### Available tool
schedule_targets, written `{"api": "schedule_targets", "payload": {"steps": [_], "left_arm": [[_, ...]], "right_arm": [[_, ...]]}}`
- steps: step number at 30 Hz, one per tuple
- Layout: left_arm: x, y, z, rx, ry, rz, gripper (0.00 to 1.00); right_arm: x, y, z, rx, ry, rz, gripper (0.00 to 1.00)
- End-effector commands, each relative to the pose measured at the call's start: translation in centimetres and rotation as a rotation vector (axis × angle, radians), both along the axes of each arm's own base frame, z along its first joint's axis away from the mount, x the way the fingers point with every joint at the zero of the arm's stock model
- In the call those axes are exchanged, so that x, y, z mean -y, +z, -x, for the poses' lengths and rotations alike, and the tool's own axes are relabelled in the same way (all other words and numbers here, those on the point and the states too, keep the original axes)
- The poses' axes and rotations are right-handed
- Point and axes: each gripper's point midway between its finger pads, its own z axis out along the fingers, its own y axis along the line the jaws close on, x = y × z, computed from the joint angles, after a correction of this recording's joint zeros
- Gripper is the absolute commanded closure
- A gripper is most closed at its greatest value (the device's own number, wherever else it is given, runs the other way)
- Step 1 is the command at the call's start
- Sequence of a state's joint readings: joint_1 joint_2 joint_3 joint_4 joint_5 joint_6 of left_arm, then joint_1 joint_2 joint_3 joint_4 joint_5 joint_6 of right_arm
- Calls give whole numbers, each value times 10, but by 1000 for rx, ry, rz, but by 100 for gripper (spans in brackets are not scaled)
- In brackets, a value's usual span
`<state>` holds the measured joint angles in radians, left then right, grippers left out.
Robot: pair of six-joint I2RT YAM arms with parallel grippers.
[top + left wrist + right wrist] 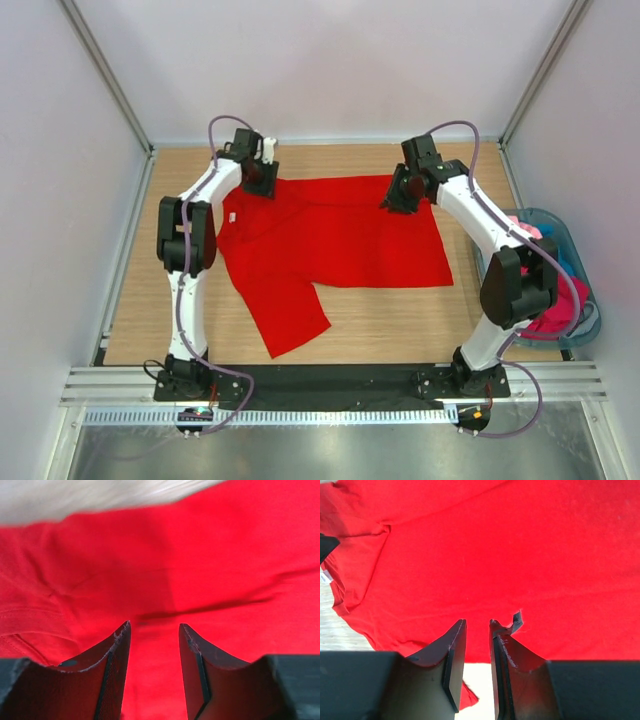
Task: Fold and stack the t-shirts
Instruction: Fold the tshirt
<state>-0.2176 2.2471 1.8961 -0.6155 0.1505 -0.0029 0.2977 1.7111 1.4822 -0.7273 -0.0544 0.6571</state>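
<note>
A bright red t-shirt (340, 240) lies spread on the wooden table, one sleeve reaching toward the near edge. Its small white neck label (233, 217) shows at the left. My left gripper (258, 180) hovers over the shirt's far left corner with its jaws open and empty; the left wrist view (154, 625) shows only red cloth (200, 555) beneath them. My right gripper (395, 200) is over the shirt's far edge toward the right. Its jaws (477, 622) stand narrowly apart with nothing between them, above the red cloth (520, 545) and its hem.
A translucent blue-grey basket (555, 215) stands at the table's right edge beside the right arm, holding a pink tee (530, 228), a teal-blue one (570, 262) and a crimson one (555, 315). White walls enclose the table on three sides.
</note>
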Motion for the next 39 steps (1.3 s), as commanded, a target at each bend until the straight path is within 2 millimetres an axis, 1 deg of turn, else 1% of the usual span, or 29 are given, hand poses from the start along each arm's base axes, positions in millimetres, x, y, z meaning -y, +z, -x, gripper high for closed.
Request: {"api": "schedule_targets", "payload": {"steps": [1, 2, 3, 4, 6, 7, 8, 12, 13, 14, 15, 16, 17, 23, 24, 27, 29, 32, 34, 36, 37, 38, 39], "left_arm": [[-19, 18, -13, 31, 1, 63, 55], [-22, 19, -16, 38, 0, 66, 55], [-24, 20, -18, 51, -19, 51, 55], [-25, 16, -19, 44, -26, 49, 55], [-23, 11, -18, 21, -29, 75, 55], [-18, 9, -15, 5, -34, 105, 56], [-17, 8, -14, -1, -36, 110, 56], [-14, 2, -7, -30, -48, 128, 58], [-13, 2, -4, -36, -59, 131, 59], [-10, 5, -1, -38, -73, 147, 59], [-10, 4, 1, -41, -75, 147, 59], [-12, 2, 2, -46, -69, 142, 60], [-12, 0, 3, -51, -65, 133, 59], [-13, -11, 5, -81, -58, 132, 61], [-13, -16, 5, -92, -58, 130, 62], [-14, -21, 7, -107, -60, 125, 64], [-16, -28, 10, -130, -58, 111, 64], [-17, -31, 11, -134, -62, 103, 65], [-17, -29, 10, -131, -63, 103, 68], [-16, -24, 7, -120, -65, 109, 74], [-16, -20, 6, -110, -66, 108, 79], [-15, -18, 5, -106, -65, 106, 88], [-15, -12, 4, -95, -64, 107, 93]], "right_arm": [[5, 29, 18, 52, 6, 19, 68], [8, 24, 23, 35, 9, 31, 68], [9, 24, 28, 30, 9, 35, 68], [10, 23, 31, 26, 15, 42, 68], [14, 25, 38, 29, 14, 51, 68], [16, 24, 43, 12, 18, 59, 68], [16, 28, 43, 16, 23, 62, 68], [14, 30, 42, 18, 44, 62, 68], [14, 30, 42, 10, 47, 67, 67], [13, 33, 40, 16, 51, 66, 67], [13, 31, 39, 9, 59, 74, 68], [14, 32, 38, 10, 62, 77, 67], [14, 36, 35, 21, 62, 77, 67], [14, 45, 31, 43, 74, 88, 67], [15, 46, 31, 42, 72, 91, 67], [14, 46, 32, 43, 72, 90, 67], [15, 46, 32, 44, 66, 86, 67], [14, 49, 32, 50, 62, 81, 67], [14, 50, 31, 54, 59, 78, 67], [14, 51, 32, 52, 61, 79, 67], [14, 52, 32, 54, 59, 78, 67], [14, 52, 32, 52, 59, 78, 67], [19, 53, 30, 61, 41, 102, 67]]}}
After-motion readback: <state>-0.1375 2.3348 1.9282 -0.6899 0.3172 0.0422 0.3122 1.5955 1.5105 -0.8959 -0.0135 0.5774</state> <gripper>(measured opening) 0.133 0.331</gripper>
